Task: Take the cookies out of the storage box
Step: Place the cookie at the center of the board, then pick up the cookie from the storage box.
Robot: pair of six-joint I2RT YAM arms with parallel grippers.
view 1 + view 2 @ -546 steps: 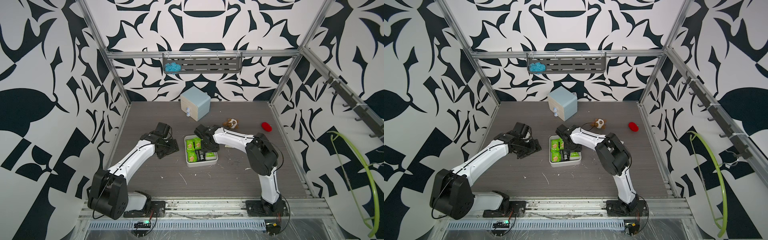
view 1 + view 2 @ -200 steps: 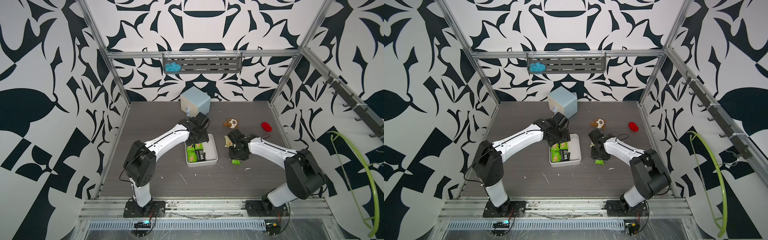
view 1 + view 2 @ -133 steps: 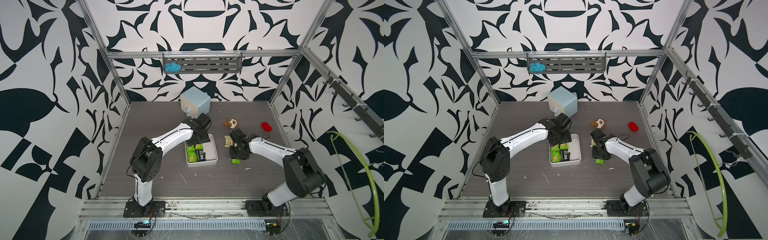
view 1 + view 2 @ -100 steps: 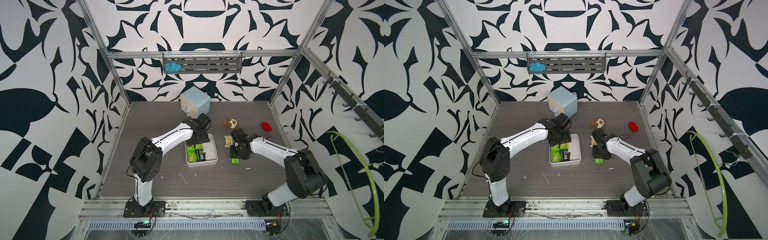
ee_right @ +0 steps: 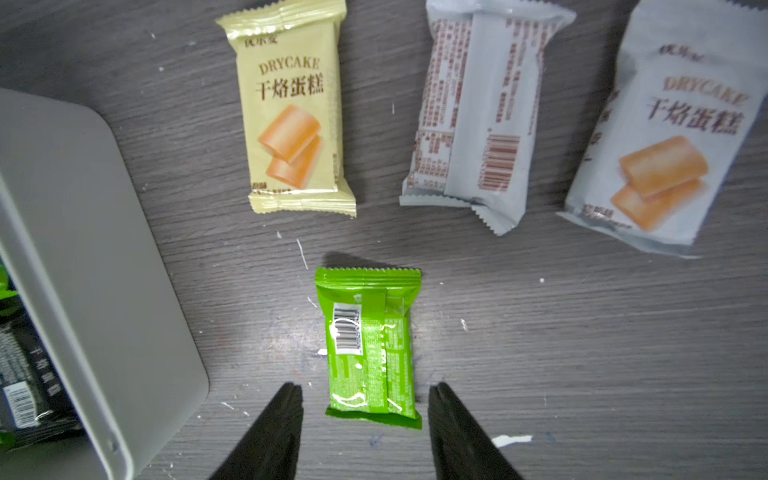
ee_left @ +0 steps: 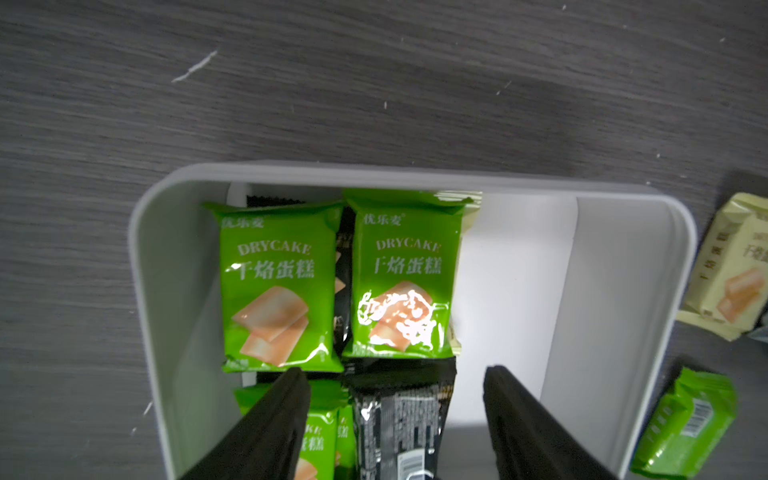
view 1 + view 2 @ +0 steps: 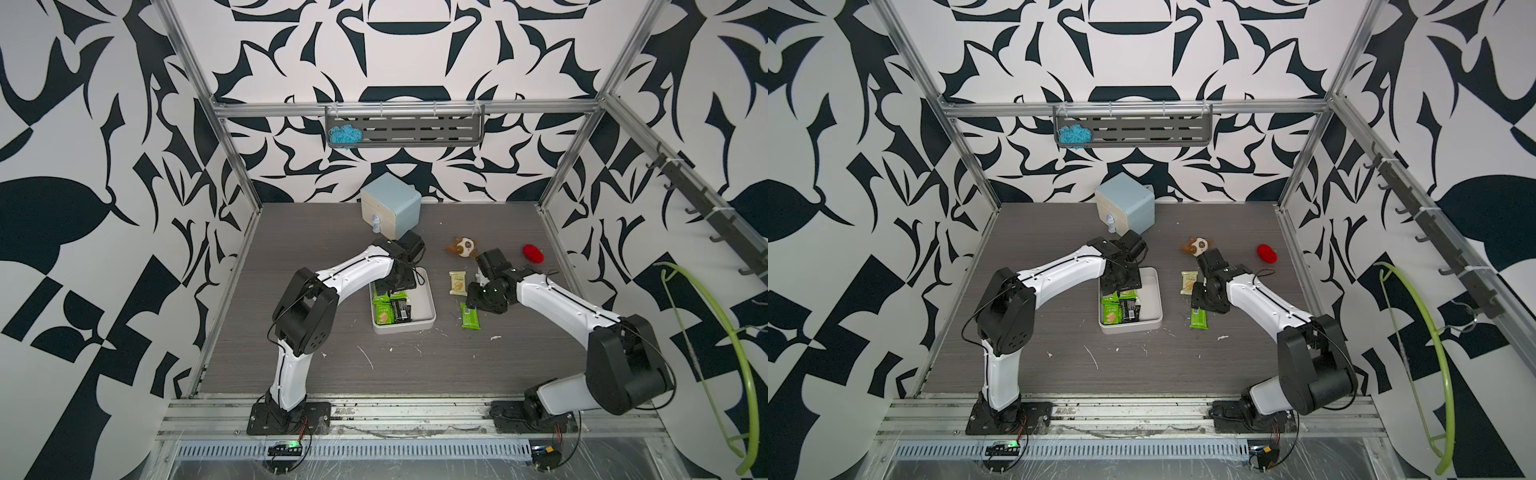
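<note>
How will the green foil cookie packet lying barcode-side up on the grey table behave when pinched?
The green foil cookie packet is probably slippery: its film shows glare. It lies flat, so it should not roll. Its crimped, puffed wrapper may crumple.

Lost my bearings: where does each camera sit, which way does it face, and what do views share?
Top views: high in front, facing down toward the back wall; both whole arms show.
Left wrist: on the left arm, looking down into the storage box; open left tool shows.
Right wrist: on the right arm, looking down at a green packet on the table; open right tool shows.
Shared: both wrist views catch that green packet and the storage box.
</note>
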